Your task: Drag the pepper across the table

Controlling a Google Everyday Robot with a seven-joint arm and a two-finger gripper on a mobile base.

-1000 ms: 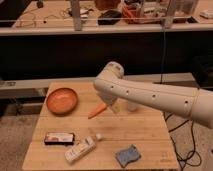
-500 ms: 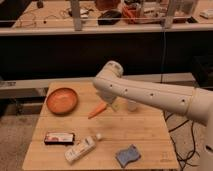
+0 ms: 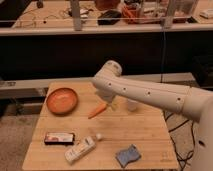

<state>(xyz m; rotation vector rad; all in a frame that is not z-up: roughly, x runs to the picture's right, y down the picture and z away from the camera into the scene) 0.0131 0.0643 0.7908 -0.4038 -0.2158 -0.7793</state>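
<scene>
The pepper (image 3: pixel 97 110), a small slender orange piece, lies tilted on the pale wooden table (image 3: pixel 145 131), just right of the orange bowl. My white arm reaches in from the right and bends down over the table's far middle. The gripper (image 3: pixel 111 102) hangs at the pepper's upper right end, mostly hidden under the arm. Whether it touches the pepper cannot be made out.
A round orange bowl (image 3: pixel 62 100) sits at the far left. Along the front lie a dark packet (image 3: pixel 59 138), a white bottle (image 3: pixel 82 148) on its side and a blue sponge (image 3: pixel 128 155). A small white cup (image 3: pixel 131 105) stands behind the arm. A cluttered workbench (image 3: pixel 100 20) runs behind.
</scene>
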